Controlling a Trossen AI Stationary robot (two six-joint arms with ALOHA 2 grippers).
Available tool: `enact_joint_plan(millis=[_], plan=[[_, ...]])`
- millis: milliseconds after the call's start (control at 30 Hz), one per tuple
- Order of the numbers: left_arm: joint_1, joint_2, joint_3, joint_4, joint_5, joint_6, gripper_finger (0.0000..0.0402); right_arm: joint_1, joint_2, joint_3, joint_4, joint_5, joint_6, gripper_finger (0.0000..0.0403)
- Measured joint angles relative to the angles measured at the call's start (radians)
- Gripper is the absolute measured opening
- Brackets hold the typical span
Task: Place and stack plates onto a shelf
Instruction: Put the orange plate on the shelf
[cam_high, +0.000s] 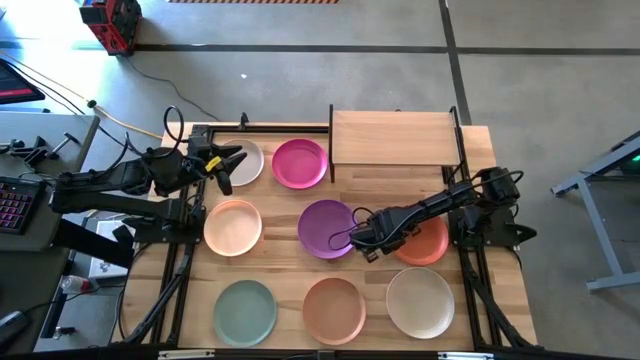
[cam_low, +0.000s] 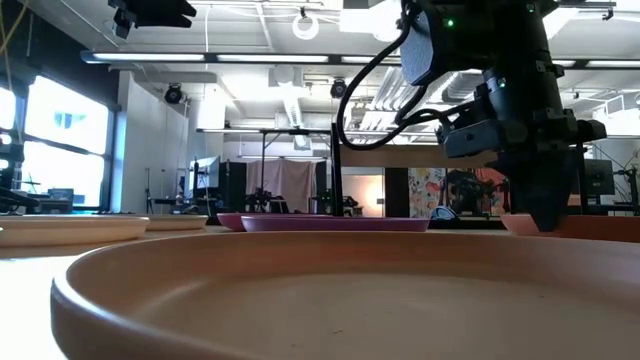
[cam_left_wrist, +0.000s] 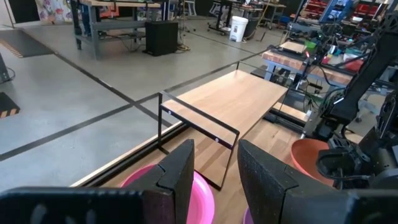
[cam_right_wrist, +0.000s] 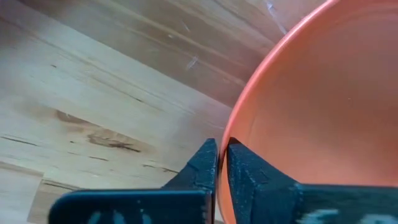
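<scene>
Eight plates lie flat on the wooden table in the high view: cream, magenta, peach, purple, orange-red, sage green, salmon and off-white. The shelf stands at the far edge and bears nothing. My right gripper points down at the orange-red plate's left rim, shut on it. My left gripper hovers open over the cream plate and faces the shelf, with the magenta plate ahead of its fingers. My right gripper pinches the orange-red plate's rim on the side toward the purple plate. One finger is outside over the wood and the other is inside the plate. The fingers come from above, pointing down. The plate appears to lie on the table.
The salmon plate fills the front of the low view, with the purple plate behind it. Black metal uprights stand at the shelf's ends. A black frame rail runs along the table's far edge. The plates lie close together with narrow strips of bare wood between them.
</scene>
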Motion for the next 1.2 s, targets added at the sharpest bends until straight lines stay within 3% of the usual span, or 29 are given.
enact_joint_plan(millis=[300,700,1200], plan=[[0.0,0.0,0.0,0.0,-0.002,0.0,0.0111,0.022,0.0,0.067,-0.056,-0.019,-0.001,0.0001],[0.0,0.0,0.0,0.0,-0.004,0.0,0.0111,0.079,0.0,0.266,-0.244,0.05,-0.001,0.0],[0.0,0.0,0.0,0.0,-0.004,0.008,0.0111,0.088,0.0,0.473,-0.355,0.092,-0.047,0.0]])
